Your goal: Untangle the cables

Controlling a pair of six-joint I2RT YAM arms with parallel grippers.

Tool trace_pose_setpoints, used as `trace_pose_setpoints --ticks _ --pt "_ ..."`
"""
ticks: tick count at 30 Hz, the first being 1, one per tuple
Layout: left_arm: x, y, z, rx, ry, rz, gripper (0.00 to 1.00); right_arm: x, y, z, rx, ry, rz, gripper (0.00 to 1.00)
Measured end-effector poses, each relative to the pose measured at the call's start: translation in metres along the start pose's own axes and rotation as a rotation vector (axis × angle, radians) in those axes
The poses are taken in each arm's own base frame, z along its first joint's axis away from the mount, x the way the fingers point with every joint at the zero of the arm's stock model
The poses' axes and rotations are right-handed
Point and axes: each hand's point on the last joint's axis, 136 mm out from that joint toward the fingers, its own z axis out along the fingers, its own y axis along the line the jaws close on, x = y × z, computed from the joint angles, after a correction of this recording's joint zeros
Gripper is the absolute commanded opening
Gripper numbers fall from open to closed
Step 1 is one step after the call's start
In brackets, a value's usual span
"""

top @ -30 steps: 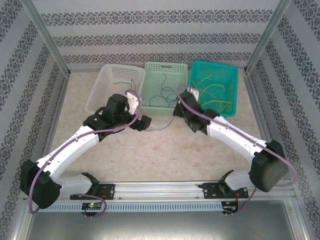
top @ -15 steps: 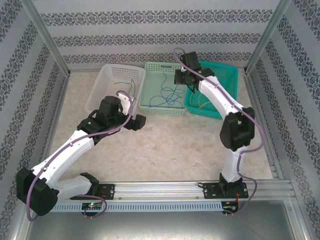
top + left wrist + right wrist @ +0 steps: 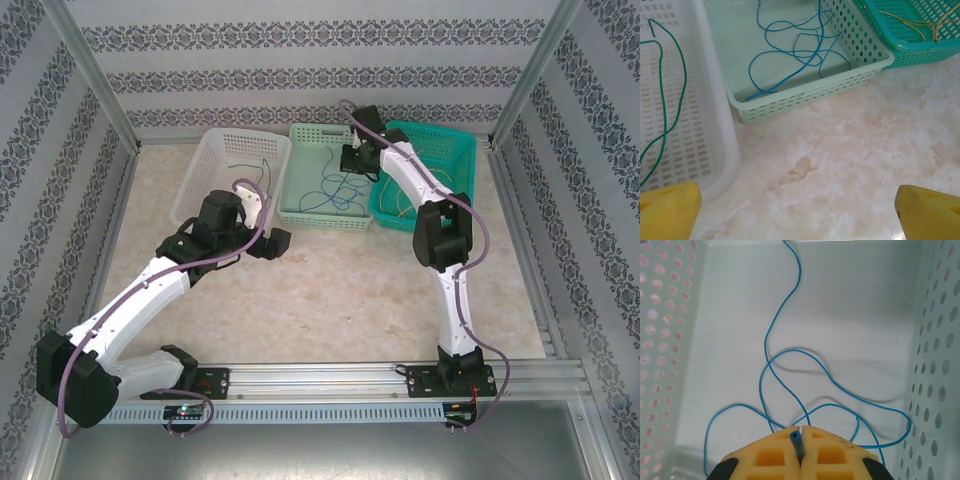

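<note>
Over the mint basket [image 3: 300, 218], right claw [image 3: 801, 440] clamps the blue cable [image 3: 795, 436] — tip visible wrist-side — left claw [image 3: 800, 212] gapes.

Left arm [image 3: 140, 295] and right arm [image 3: 452, 300]: white link shells, black joint housings, and black base mounts on a silver slotted rail [image 3: 320, 377] at the lower edge of the frame. One thick purple cable [image 3: 61, 405] loops along each arm. Gripper fingers [image 3: 775, 457]: yellow, rubbery, with moulded square recesses.

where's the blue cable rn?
Top view: the blue cable lies in the middle pale green basket, between the white basket and the teal basket. One end is pinched in the shut right gripper.
</note>
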Motion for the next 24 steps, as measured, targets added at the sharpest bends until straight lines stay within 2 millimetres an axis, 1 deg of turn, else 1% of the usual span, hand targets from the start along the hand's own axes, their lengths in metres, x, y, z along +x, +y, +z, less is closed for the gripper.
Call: trace_pose_setpoints --ticks 3,6,8,10,11,12,14,15,18,21,22,24 --pt "0.001 0.0 0.002 0.003 0.005 -0.002 1.0 -0.006 -0.014 -0.002 0.001 -0.004 0.052 0.0" --pt "0.005 0.0 0.007 0.012 0.026 -0.006 1.0 -0.012 -0.023 -0.006 0.004 -0.01 0.075 0.0" --pt "0.007 0.001 0.01 0.013 0.037 -0.009 1.0 -0.016 -0.024 -0.01 0.005 -0.015 0.078 0.0" --pt "0.009 0.001 0.012 0.015 0.044 -0.011 1.0 -0.022 -0.017 -0.013 -0.008 -0.025 0.064 0.0" --pt "0.009 0.001 0.012 0.016 0.046 -0.011 1.0 -0.025 -0.012 -0.013 -0.018 -0.03 0.054 0.05" --pt "0.009 0.0 0.012 0.018 0.046 -0.011 1.0 -0.026 -0.007 -0.012 -0.026 -0.033 0.045 0.19" --pt "0.009 0.0 0.012 0.018 0.046 -0.011 1.0 -0.023 0.001 -0.006 -0.035 -0.021 0.029 0.52" --pt "0.01 0.0 0.013 0.018 0.047 -0.011 1.0 -0.018 0.004 -0.001 -0.035 -0.008 0.02 0.61" --pt "0.009 0.0 0.013 0.018 0.047 -0.011 1.0 -0.005 0.007 0.008 -0.031 0.032 0.004 0.79" --pt "0.006 0.0 0.013 0.017 0.046 -0.012 1.0 0.0 0.01 0.01 -0.036 0.041 -0.004 0.93" --pt "0.005 0.0 0.013 0.017 0.044 -0.014 1.0 0.0 0.011 0.01 -0.041 0.038 -0.008 0.97" --pt "0.003 0.001 0.014 0.014 0.042 -0.022 1.0 0.0 0.011 0.004 -0.044 0.029 -0.01 0.98"
